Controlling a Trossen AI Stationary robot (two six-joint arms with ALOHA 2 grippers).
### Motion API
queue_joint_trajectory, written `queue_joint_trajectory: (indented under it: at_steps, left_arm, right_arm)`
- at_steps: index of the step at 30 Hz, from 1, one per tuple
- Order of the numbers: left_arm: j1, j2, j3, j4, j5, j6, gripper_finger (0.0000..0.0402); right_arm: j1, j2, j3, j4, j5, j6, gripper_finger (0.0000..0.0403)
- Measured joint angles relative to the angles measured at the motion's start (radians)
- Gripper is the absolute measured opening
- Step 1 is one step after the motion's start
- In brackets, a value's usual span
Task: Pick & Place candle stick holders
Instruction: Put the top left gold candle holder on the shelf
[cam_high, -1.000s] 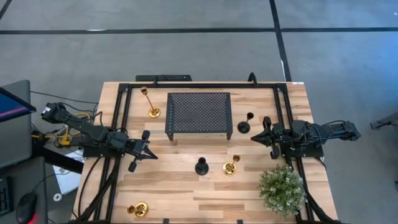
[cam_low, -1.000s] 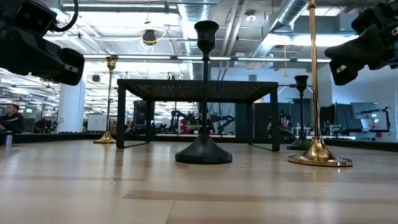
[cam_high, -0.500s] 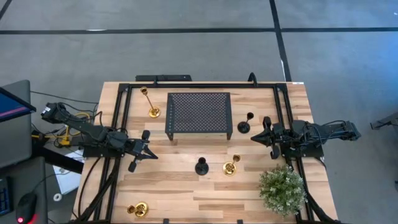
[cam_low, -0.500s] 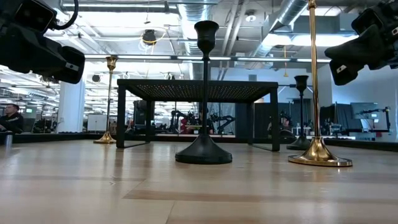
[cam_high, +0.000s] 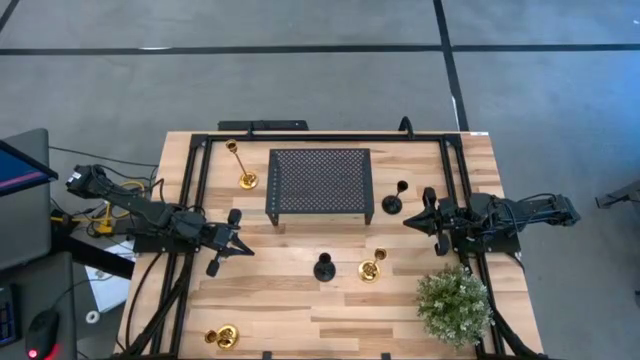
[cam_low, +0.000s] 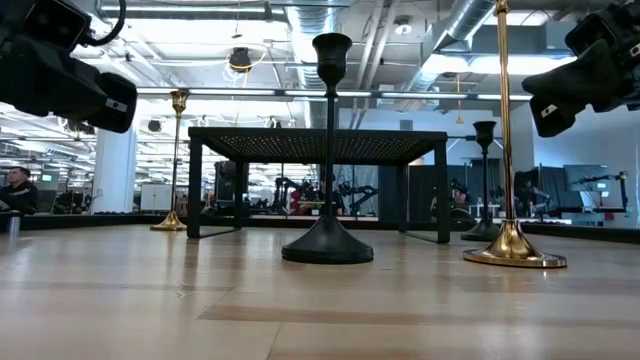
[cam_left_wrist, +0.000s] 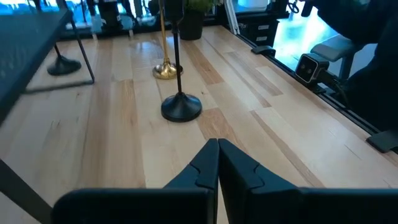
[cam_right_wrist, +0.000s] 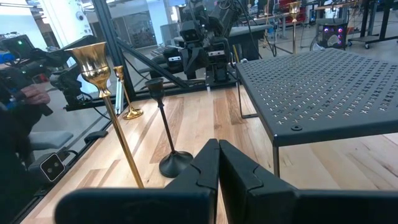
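Note:
Five candle stick holders stand upright on their round bases on the wooden table. A tall gold one (cam_high: 245, 170) is at the far left, and a short gold one (cam_high: 222, 337) at the near left. A black one (cam_high: 323, 267) and a tall gold one (cam_high: 370, 268) stand mid-table. Another black one (cam_high: 393, 203) stands right of the stand. My left gripper (cam_high: 243, 249) is shut and empty, left of the middle black holder (cam_left_wrist: 180, 106). My right gripper (cam_high: 408, 222) is shut and empty, just near-right of the right black holder.
A black perforated metal stand (cam_high: 320, 185) stands at the table's far middle. A green bushy plant (cam_high: 455, 305) sits at the near right corner, close to my right arm. Black frame rails run along the table's left, right and far edges.

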Motion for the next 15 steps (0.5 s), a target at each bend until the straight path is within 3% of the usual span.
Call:
queue_joint_trajectory:
  at_steps: [3, 6, 15]
  left_arm:
    - [0.000, 0.000, 0.000, 0.069, -0.007, 0.066, 0.0008]
    - [0.000, 0.000, 0.000, 0.170, -0.091, 0.117, 0.0008]
    - [0.000, -0.001, 0.026, 0.224, -0.578, 0.119, 0.0008]
  right_arm:
    - [0.000, 0.000, 0.000, 0.000, 0.000, -0.001, 0.0000]
    - [0.000, 0.000, 0.000, 0.000, 0.000, -0.003, 0.0000]
    - [0.000, 0.000, -0.001, 0.008, 0.039, -0.052, 0.0000]
